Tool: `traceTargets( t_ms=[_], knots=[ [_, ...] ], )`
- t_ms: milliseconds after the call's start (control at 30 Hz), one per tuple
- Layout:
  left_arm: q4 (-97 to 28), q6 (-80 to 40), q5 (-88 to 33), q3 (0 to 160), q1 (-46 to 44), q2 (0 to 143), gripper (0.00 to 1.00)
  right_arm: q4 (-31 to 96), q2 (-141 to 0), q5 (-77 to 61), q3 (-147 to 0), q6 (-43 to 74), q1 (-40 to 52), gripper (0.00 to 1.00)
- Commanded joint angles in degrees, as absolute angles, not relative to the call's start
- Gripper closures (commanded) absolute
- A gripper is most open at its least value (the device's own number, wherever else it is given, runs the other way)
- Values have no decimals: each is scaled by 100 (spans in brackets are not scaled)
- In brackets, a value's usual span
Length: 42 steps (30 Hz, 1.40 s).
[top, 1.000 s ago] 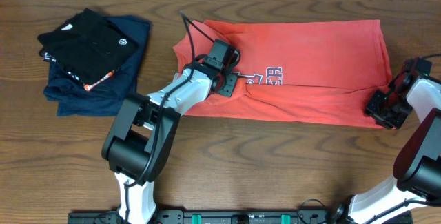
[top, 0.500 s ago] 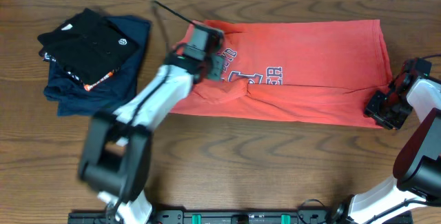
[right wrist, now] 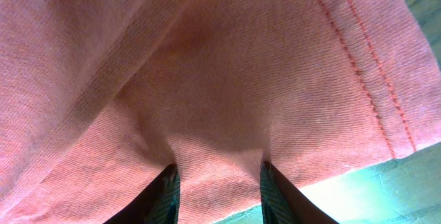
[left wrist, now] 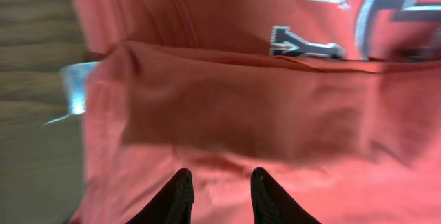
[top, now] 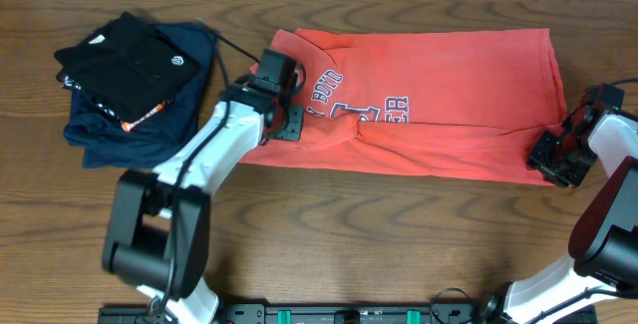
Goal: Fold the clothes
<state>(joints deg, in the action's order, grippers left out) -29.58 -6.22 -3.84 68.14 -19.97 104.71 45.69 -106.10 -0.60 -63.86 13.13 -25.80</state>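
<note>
Right wrist view: the double-stitched hem of the coral T-shirt (right wrist: 207,65), soft cotton knit, lies to the right of the parted fingers of the right gripper (right wrist: 219,172). The left gripper (left wrist: 219,182) is held narrow over a limp fold, but a grip cannot be confirmed, so this fold may be dropped. Farther off, the shirt is laid across the wooden table (top: 399,244), near the dark folded garments (top: 130,75).
</note>
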Motion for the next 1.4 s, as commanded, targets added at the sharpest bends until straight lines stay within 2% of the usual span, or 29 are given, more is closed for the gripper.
traceTargets(
  t_ms=[0,100,167,333,567,767,833,900,933,1133,1367],
  knots=[
    [-2749,-694,-283,6777,-1970,10807,69,4602,-10512,-23,-6357,1260,-2587,63],
    [-2528,-705,187,6777,-1920,11142,68,4615,-10512,-23,-6357,1258,-2587,63],
    [-2473,-836,517,6777,-1859,11308,61,4624,-10512,-23,-6357,1258,-2587,63],
    [-2528,-893,631,6777,-1636,11332,61,4630,-10512,-23,-6357,1258,-2587,63],
    [-2740,-888,663,6783,-1546,10949,60,4630,-10512,-23,-6357,1258,-2587,63],
    [-2998,-1090,497,6788,-1776,10068,58,4626,-10512,-23,-6357,1258,-2587,63],
    [-3011,-1087,102,6788,-1942,9835,65,4628,-10512,-25,-6357,1260,-2587,69],
    [-2934,-1087,-272,6788,-2171,9730,70,4630,-10512,-25,-6357,1258,-2587,91],
    [-2895,-1087,-336,6788,-2283,9734,70,4630,-10512,-21,-6357,1258,-2587,98],
    [-2574,-1087,-346,6785,-2834,10226,70,4501,-10512,-23,-6353,1258,-2587,99],
    [-2010,-1131,-392,6785,-2961,11004,70,4528,-10512,-21,-6351,1258,-2587,99]
  ],
)
